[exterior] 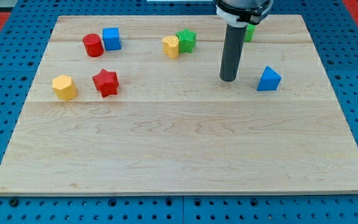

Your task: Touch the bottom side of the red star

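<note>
The red star (105, 82) lies on the wooden board (185, 149) at the view's left, next to a yellow hexagon (64, 87) on its left. My tip (229, 79) is at the upper middle-right of the board, far to the right of the red star and about level with it. A blue triangular block (269, 79) sits just right of my tip, apart from it.
A red cylinder (93, 45) and a blue cube (111, 38) sit together at the upper left. A yellow block (171, 46) touches a green star (186, 40) at the top middle. A green block (249, 31) is partly hidden behind the rod.
</note>
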